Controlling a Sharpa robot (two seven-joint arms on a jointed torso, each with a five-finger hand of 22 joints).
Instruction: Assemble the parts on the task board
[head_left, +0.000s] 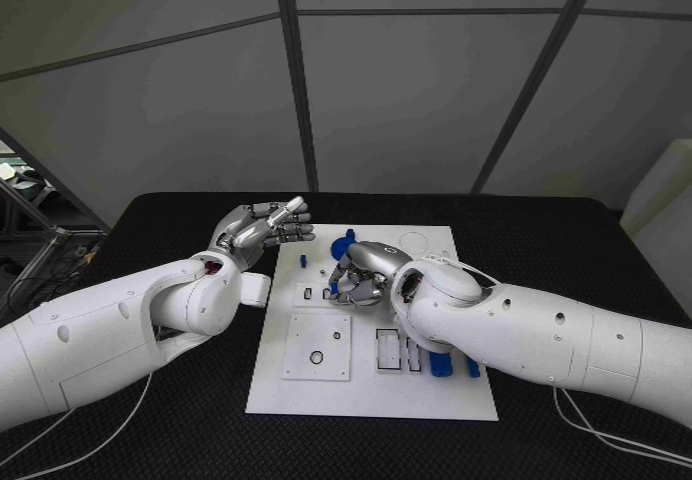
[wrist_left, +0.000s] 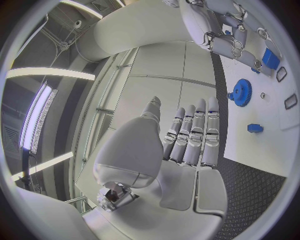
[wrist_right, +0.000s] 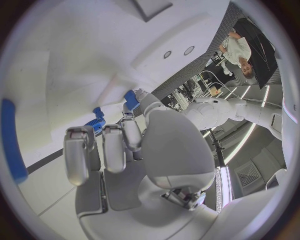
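The white task board (head_left: 378, 405) lies in the middle of the black table. My right hand (head_left: 364, 272) is curled over the board's far half, and a small blue part (wrist_right: 130, 99) sits between its thumb tip and a fingertip. A blue gear (head_left: 343, 243) stands just beyond that hand, also seen as the blue gear (wrist_left: 239, 92) in the left wrist view. A small blue peg (wrist_left: 254, 128) stands near it. Blue bars (head_left: 440, 362) lie by the right forearm. My left hand (head_left: 263, 228) is raised beside the board's far left corner, fingers straight and holding nothing.
A square white plate (head_left: 317, 345) with a small ring hole lies on the board's left side, with narrow slots (head_left: 389, 350) beside it. Thin cables (head_left: 620, 438) run over the table (head_left: 577, 240) at the near right and near left.
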